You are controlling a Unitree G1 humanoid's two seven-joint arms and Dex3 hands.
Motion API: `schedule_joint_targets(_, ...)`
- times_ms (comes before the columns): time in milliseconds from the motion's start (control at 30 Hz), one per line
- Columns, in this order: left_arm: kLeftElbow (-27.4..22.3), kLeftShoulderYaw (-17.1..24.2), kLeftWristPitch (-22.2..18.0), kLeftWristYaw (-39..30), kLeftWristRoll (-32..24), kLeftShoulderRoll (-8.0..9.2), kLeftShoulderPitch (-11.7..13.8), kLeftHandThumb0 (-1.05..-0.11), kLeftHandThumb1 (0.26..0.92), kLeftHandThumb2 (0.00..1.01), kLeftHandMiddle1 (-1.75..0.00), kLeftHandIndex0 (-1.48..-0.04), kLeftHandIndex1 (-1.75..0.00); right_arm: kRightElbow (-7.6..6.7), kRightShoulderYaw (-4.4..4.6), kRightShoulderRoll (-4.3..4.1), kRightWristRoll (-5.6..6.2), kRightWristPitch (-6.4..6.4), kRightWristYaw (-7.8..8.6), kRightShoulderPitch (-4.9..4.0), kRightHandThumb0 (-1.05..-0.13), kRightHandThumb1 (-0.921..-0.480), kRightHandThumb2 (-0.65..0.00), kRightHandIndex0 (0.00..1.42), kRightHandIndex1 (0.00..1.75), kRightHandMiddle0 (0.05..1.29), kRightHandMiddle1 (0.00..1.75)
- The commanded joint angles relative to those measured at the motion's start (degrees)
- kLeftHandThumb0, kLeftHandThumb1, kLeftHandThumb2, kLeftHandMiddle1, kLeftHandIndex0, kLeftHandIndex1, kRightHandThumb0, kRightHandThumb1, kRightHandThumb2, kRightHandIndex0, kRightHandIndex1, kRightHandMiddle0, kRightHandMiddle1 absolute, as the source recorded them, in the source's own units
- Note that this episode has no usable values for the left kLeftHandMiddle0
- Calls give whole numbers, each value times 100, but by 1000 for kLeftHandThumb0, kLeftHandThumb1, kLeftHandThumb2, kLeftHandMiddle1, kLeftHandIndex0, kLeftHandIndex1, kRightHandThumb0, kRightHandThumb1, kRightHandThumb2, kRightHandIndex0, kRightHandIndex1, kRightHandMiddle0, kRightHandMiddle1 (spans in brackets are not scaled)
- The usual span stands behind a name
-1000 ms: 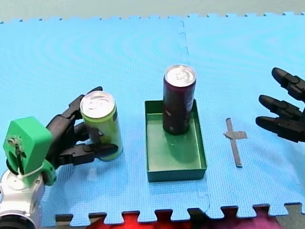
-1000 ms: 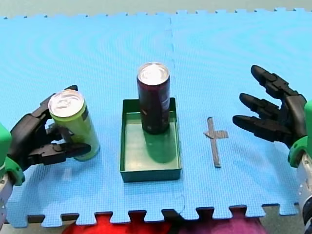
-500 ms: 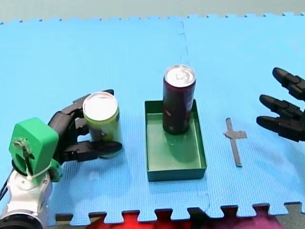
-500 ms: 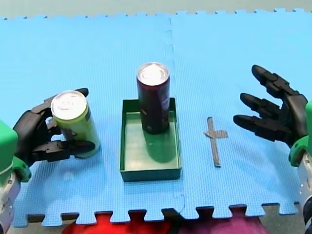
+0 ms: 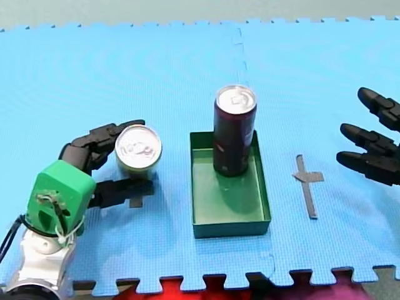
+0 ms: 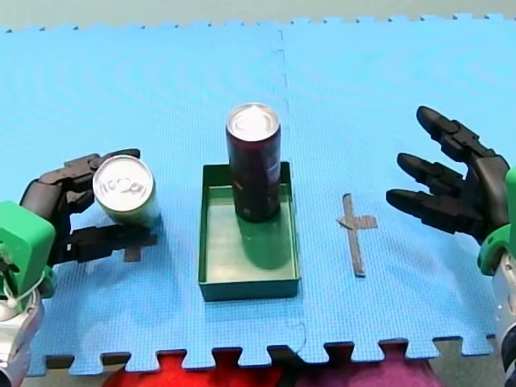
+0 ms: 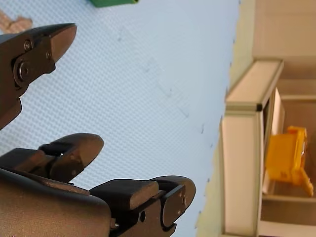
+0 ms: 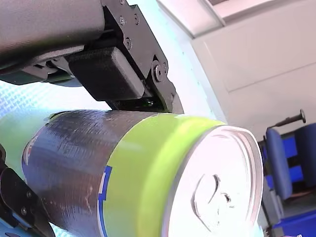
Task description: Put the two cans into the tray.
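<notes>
The green can (image 5: pixel 138 147) is at centre left of the head view. The left hand (image 5: pixel 90 162) grips it between curled fingers and thumb, lid tipped toward the camera, probably raised off the mat for carrying. To its right, the dark can (image 5: pixel 234 134) stands upright at the far end of the tray (image 5: pixel 231 227), leaving the near end free. The right hand (image 5: pixel 374 153), at the right edge, holds nothing.

L hand (image 5: pixel 84 156) clamps green can (image 5: pixel 138 149), R hand (image 6: pixel 451 193) empty at far right.
</notes>
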Motion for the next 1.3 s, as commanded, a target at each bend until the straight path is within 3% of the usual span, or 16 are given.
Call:
schedule_joint_targets(0,12,1,36,44,-11,42,13,-422,746,0,-35,-1312,-5,-8,-30,-18,41,-27,7,-25,-793,-663,0,519,0,357,1)
schedule_joint_targets(300,-21,14,115,103,-46,58,-11,-409,740,0,-20,-1309,-1,-2,-47,16,74,-8,8,-39,-787,-663,0,521,1,358,0)
schedule_joint_targets(467,-396,50,193,79,-144,52,91,-407,739,0,-13,-1306,0,-1,-23,32,52,-21,-16,-15,-782,-663,0,526,3,360,1)
schedule_joint_targets(567,-1121,70,594,-109,-378,-20,302,-410,740,0,-10,-1305,0,2,-12,57,46,-15,-38,8,-778,-662,0,527,3,360,1)
schedule_joint_targets(700,-2358,115,1545,-426,-856,-140,694,-415,739,0,-7,-1304,0,3,-2,85,42,8,-69,20,-778,-661,0,527,2,361,1)
schedule_joint_targets(1100,-3529,225,2605,-472,-1231,-305,1051,-402,737,0,-2,-1295,0,2,28,91,19,49,-77,65,-794,-667,-2,520,0,355,0)
schedule_joint_targets(1267,-3796,245,2848,-535,-1351,-321,1144,-399,737,0,-2,-1293,0,5,64,78,-19,75,-83,75,-800,-670,-2,516,0,351,0)
